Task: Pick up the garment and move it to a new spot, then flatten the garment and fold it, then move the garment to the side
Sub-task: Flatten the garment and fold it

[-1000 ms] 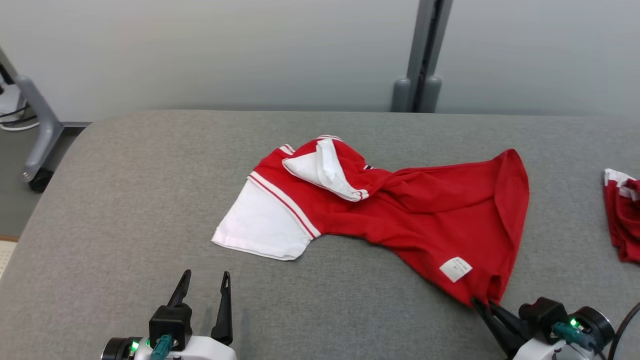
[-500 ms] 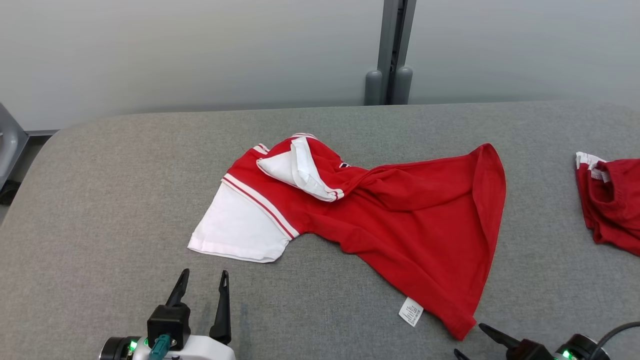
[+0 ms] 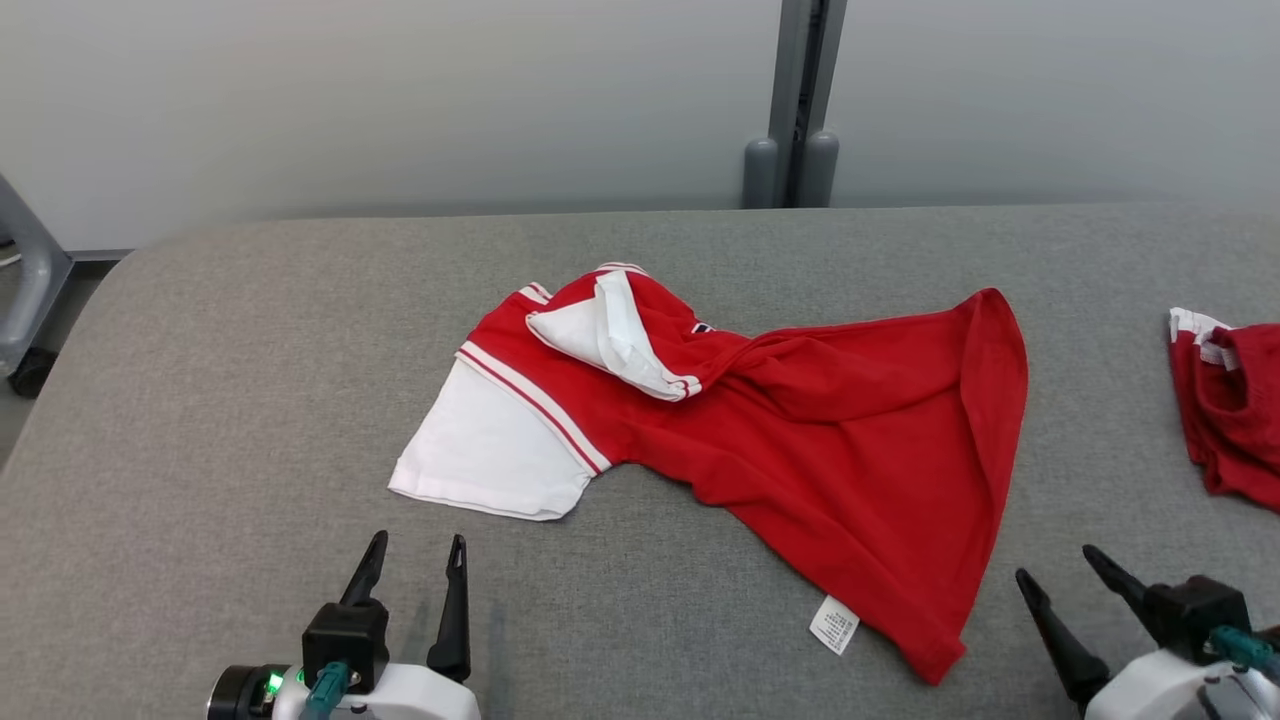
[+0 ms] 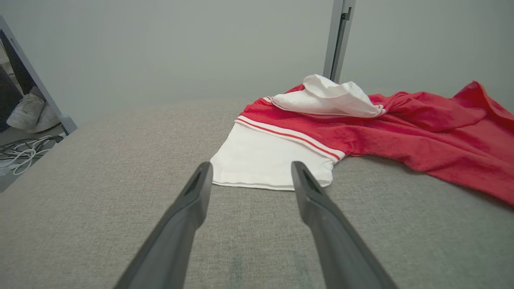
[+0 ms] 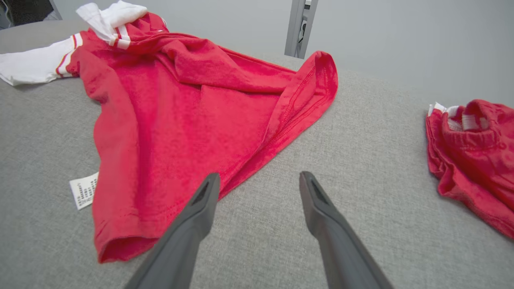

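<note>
Right end effector: let go of the hem a sec ago, sat wide and clear
Left end effector: wide, empty
Garment: lay rumpled on the worktop
Next: flattening, I'd guess

Plain pale grey wall, vertical metal post against it. Grey fabric bench. Cables on floor, left.
</note>
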Available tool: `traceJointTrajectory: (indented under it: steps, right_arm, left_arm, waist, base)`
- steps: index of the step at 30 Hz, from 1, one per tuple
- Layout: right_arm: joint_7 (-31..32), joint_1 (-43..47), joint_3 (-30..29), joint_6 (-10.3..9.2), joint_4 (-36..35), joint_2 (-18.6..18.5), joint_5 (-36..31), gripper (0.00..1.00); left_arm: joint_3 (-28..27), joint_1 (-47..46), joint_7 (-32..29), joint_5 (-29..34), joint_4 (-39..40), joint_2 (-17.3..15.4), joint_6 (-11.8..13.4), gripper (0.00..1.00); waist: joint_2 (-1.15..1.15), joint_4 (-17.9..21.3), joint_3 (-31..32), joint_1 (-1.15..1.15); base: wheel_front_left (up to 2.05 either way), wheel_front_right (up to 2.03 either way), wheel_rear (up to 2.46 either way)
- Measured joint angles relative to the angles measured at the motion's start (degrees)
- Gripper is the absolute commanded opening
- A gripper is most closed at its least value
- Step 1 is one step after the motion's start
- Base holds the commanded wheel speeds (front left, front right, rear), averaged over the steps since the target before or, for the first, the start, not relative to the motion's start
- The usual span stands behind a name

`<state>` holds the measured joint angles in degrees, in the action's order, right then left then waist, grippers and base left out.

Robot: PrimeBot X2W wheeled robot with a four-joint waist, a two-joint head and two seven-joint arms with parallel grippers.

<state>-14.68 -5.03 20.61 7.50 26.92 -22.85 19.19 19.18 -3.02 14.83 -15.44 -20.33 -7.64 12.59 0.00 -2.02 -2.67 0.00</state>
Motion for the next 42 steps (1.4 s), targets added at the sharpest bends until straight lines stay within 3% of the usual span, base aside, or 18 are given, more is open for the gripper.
traceJointTrajectory:
  steps: [11, 16, 23, 24, 25, 27, 30, 42]
  right_arm:
    - [6.25, -12.28, -6.79, 0.00, 14.94, 5.93, -1.02, 1.00]
    - [8.12, -15.35, -11.72, 0.00, 23.98, 6.44, -3.26, 1.00]
    - [9.28, -17.42, -15.45, 0.00, 30.96, 7.02, -3.10, 1.00]
    - [9.83, -17.83, -15.66, 0.00, 31.60, 7.16, -2.53, 0.67]
    - [10.27, -18.19, -15.67, -0.01, 32.09, 7.20, -2.16, 0.47]
    - [11.49, -18.98, -15.32, -0.01, 33.12, 7.15, -1.59, 0.32]
    - [12.76, -20.62, -14.25, 0.02, 33.76, 6.32, -0.36, 0.00]
    - [11.62, -30.82, -13.91, 0.01, 37.29, -0.10, -2.21, 0.00]
  left_arm:
    - [0.54, -1.39, 0.08, -0.05, -0.63, 0.37, -0.34, 1.00]
    - [0.71, -1.88, 0.10, -0.05, -0.81, 0.55, -0.38, 1.00]
    - [0.81, -1.80, 0.15, -0.24, -1.08, 0.69, -0.43, 1.00]
    - [0.83, -1.76, 0.15, -0.24, -1.10, 0.71, -0.43, 1.00]
    - [0.89, -1.73, 0.15, -0.24, -1.11, 0.74, -0.43, 1.00]
    - [0.93, -1.59, 0.16, -0.24, -1.12, 0.75, -0.43, 1.00]
    - [0.97, -1.58, 0.16, -0.23, -1.01, 0.78, -0.49, 1.00]
    - [1.30, -2.11, 0.16, 0.30, -0.34, 0.96, -0.94, 1.00]
  waist:
    - [0.00, -5.98, -1.24, 0.00]
    - [0.00, -9.14, -1.54, 0.00]
    - [0.00, -12.15, -1.30, 0.00]
    - [0.00, -12.53, -1.23, 0.00]
    - [0.00, -12.85, -1.18, 0.00]
    - [0.00, -13.35, -1.16, 0.00]
    - [0.00, -13.97, -1.58, 0.00]
    - [0.00, -14.72, -5.06, 0.00]
  base:
    - [0.00, 0.00, 0.00]
    - [0.00, 0.00, 0.00]
    - [0.00, 0.00, 0.00]
    - [0.00, 0.00, 0.00]
    - [0.00, 0.00, 0.00]
    - [0.00, 0.00, 0.00]
    - [0.00, 0.00, 0.00]
    - [0.00, 0.00, 0.00]
